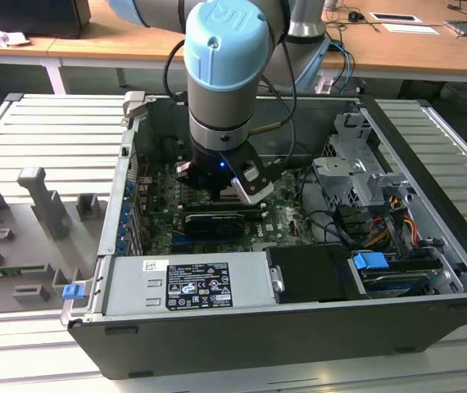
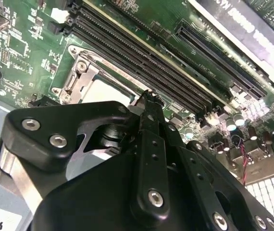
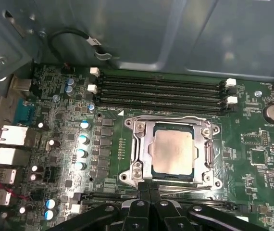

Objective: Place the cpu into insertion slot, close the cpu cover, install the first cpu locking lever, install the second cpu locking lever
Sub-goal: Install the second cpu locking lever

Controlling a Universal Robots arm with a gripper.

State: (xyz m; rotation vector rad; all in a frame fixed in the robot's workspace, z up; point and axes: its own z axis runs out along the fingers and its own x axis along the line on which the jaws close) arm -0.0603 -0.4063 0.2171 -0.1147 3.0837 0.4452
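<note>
Your black pincer (image 3: 149, 192) has its two fingertips pressed together with nothing between them, and it sits at the near edge of the square black insertion slot with grey metal rim (image 3: 173, 150). Just beyond the tips, the flat silver-grey square cpu (image 3: 174, 149) lies seated in that slot, with the thin grey metal cpu cover (image 3: 206, 149) framing it flat. Past the socket run long black memory slots (image 3: 161, 91) on the green motherboard (image 3: 252, 144), inside the open computer case (image 1: 430, 164).
</note>
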